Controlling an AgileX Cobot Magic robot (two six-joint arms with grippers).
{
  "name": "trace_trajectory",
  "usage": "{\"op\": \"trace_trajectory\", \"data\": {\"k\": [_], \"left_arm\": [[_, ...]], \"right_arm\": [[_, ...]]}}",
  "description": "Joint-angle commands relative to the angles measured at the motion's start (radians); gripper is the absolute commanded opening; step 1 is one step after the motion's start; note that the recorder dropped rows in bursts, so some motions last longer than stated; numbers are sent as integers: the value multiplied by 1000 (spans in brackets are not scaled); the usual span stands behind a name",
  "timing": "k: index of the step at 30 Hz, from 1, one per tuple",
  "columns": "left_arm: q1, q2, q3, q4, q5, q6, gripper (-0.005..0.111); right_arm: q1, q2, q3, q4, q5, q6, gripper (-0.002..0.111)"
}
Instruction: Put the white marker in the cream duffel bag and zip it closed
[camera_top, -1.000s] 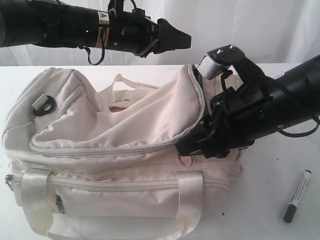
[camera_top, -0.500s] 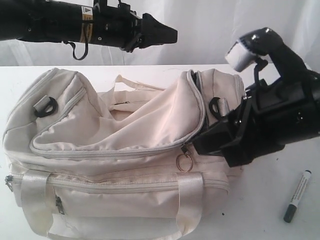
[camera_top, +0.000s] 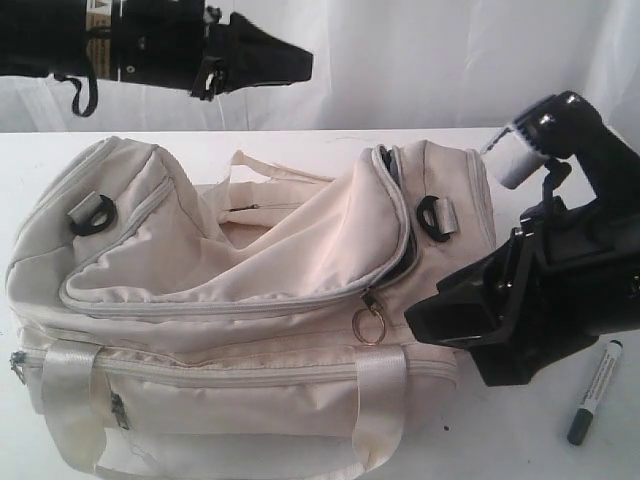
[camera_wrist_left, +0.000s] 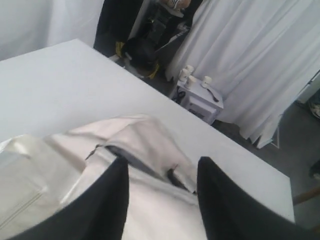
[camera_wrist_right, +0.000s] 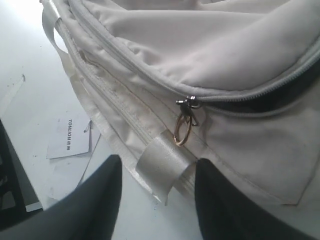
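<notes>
- Plainly, the left claw (camera_wrist_left: 162, 164) is seen released, with nothing between its fingers, raised above the cream duffel bag (camera_top: 250, 260).
- The right claw (camera_wrist_right: 157, 162) is likewise spread and empty, with the zip pull ring (camera_wrist_right: 181, 134) just ahead of it.
- The white marker (camera_top: 596, 392) is laid on the table (camera_top: 520, 440) near the right claw, outside the bag; its print cannot be read.
- The bag's end is partly hidden behind the right claw, and its inside is lost in shadow.

White marker (camera_top: 595, 391) beside cream duffel bag (camera_top: 250, 275)

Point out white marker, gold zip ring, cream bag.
Slim white marker with dark cap (camera_top: 597, 385): exterior view, mid-barrel.
Gold metal zip-pull ring (camera_wrist_right: 177, 140): right wrist view, lower rim.
Large cream fabric duffel bag (camera_top: 230, 250): exterior view, top flap.
</notes>
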Motion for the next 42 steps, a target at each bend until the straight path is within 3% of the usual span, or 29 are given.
{"op": "trace_trajectory", "data": {"k": [1,8,16,28,42], "left_arm": [[41,-31,84,-3,81,53,48],[0,-31,167,-3,113,82,48],[-69,-31,222,-3,230,139,57],[-234,-29,222,-3,394,203,58],[-282,-29,222,-34,359,201,58]], "right_arm": [[3,-11,4,6,-8,5,44],[3,-11,4,7,-12,58,44],[3,-56,4,32,-22,72,44],[3,-117,69,22,-24,104,44],[3,-117,177,106,-102,91,44]]}}
